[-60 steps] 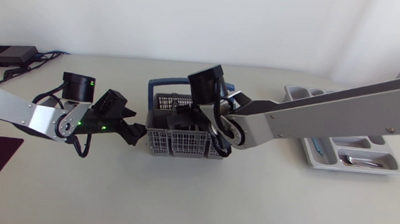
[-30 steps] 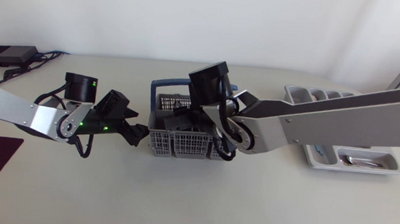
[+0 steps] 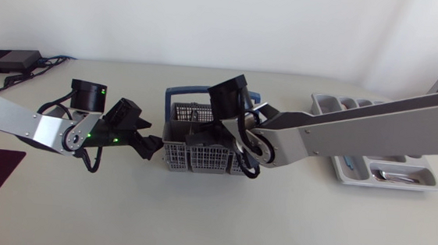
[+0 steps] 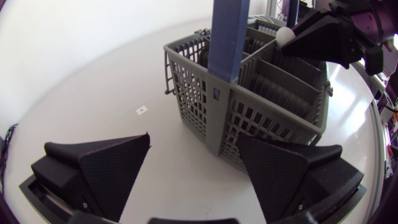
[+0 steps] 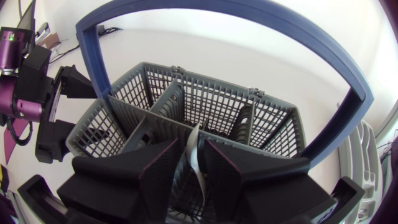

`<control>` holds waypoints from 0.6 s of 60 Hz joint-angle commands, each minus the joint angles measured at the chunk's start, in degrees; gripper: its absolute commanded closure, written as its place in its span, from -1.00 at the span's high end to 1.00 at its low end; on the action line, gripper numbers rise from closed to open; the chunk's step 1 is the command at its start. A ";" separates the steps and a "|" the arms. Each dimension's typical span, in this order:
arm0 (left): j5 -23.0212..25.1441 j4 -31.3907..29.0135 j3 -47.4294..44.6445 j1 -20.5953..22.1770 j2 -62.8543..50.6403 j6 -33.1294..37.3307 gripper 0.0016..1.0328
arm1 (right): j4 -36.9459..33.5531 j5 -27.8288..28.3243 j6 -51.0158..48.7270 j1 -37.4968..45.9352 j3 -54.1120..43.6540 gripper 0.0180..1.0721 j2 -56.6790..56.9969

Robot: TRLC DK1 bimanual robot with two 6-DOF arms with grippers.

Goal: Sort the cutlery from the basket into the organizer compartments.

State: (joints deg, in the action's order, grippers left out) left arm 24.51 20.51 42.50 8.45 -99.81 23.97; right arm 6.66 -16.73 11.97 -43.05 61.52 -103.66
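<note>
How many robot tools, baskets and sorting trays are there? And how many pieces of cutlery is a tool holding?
Tools: 2, the left tool and the right tool
Baskets: 1, the basket
Trays: 1, the organizer
Cutlery held: 1, the cutlery piece in the right tool
Total: 5

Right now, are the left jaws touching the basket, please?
Cannot tell: in the left wrist view one left jaw overlaps the basket, hiding any gap.
</note>
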 commanded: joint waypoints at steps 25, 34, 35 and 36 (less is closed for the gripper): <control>-0.34 0.49 0.48 0.96 1.02 -1.20 0.90 | 3.01 -1.37 -0.72 0.33 0.89 -0.84 -1.90; -0.52 0.49 0.39 0.96 1.11 -1.11 0.90 | 3.10 -1.29 -0.89 0.33 0.18 -0.87 -0.76; -0.52 0.49 0.39 0.96 1.20 -1.11 0.90 | 3.10 -1.29 -0.98 0.24 0.09 -0.88 -0.49; -0.52 0.49 0.39 0.96 1.28 -1.11 0.90 | 3.10 -1.29 -0.89 0.33 -0.08 -0.88 -0.32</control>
State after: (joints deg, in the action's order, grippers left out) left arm 24.29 20.51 42.50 8.82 -99.79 23.94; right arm 9.23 -17.80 11.77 -43.00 61.56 -104.22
